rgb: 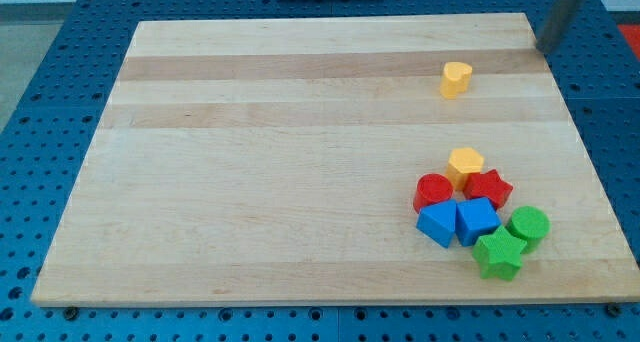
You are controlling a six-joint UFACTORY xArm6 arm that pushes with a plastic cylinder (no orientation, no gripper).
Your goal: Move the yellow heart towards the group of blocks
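Note:
The yellow heart (456,79) lies alone on the wooden board at the view's upper right. The group of blocks sits at the view's lower right: a yellow hexagon (465,165), a red cylinder (433,192), a red star (489,189), two blue blocks (437,224) (476,221), a green cylinder (528,225) and a green star (498,255). They touch one another. My tip (541,47) is at the board's upper right edge, to the right of and a little above the yellow heart, well apart from it.
The wooden board (300,162) lies on a blue perforated table (40,102). The board's right edge runs close to the group and to my tip.

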